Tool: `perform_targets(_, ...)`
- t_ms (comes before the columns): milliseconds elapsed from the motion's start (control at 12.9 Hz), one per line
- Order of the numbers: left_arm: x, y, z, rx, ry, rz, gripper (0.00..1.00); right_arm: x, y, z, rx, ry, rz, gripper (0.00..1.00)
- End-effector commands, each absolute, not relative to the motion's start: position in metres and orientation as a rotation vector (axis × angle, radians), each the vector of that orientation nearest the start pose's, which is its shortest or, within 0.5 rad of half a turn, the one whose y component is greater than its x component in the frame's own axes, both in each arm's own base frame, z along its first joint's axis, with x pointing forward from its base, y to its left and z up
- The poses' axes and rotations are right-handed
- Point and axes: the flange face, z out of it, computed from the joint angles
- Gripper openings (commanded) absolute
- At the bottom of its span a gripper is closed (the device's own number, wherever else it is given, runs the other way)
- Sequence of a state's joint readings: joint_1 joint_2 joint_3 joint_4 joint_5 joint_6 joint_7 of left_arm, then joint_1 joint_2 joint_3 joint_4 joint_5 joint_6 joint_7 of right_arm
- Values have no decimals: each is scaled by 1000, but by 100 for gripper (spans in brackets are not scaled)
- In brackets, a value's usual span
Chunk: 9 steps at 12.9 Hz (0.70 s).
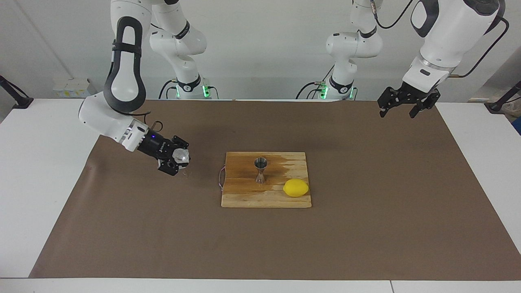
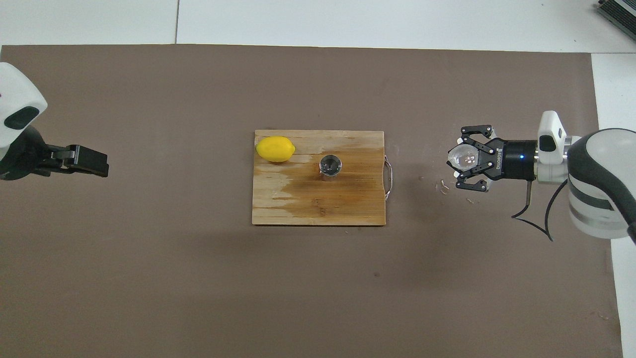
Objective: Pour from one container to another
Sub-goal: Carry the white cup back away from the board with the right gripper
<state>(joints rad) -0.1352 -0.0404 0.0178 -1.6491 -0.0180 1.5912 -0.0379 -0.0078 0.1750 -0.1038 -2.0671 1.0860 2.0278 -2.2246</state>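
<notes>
The whitish translucent plastic cup (image 1: 181, 154) sits between the fingers of my right gripper (image 1: 177, 159), which is shut on it and holds it well above the brown mat, toward the right arm's end of the table, beside the wooden board. In the overhead view the cup (image 2: 461, 157) shows inside the right gripper (image 2: 464, 160). The steel jigger (image 1: 261, 169) stands upright on the wooden board (image 1: 244, 197), apart from the cup; it also shows in the overhead view (image 2: 330, 164). My left gripper (image 1: 401, 110) hangs open and empty, raised over the mat at the left arm's end (image 2: 92, 161).
A yellow lemon (image 1: 296, 188) (image 2: 275, 148) lies on the board's corner toward the left arm's end, farther from the robots than the jigger. The board (image 2: 308, 209) has a dark wet stain and a metal handle. Small crumbs (image 2: 442, 187) lie on the mat by the right gripper.
</notes>
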Motion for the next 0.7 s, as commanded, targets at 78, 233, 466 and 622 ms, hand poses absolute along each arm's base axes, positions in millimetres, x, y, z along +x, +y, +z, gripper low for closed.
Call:
perform_targets(78,537,-61,611,-3139,128,41,100,562,-48,271,-1687,-1565,-1082,1)
perform_targets(233,537,-60,611,-3139,125,41,100,559,-62,260,-1642,-1649,-1136,1)
perform_targets(466,537,-61,611,-3139,128,43,100,556,-71,243,-1615,-1678,-1169,1)
perform_targets(622,537,-61,612,-3139,128,39,100,554,-71,242,-1610,-1676,-1169,34)
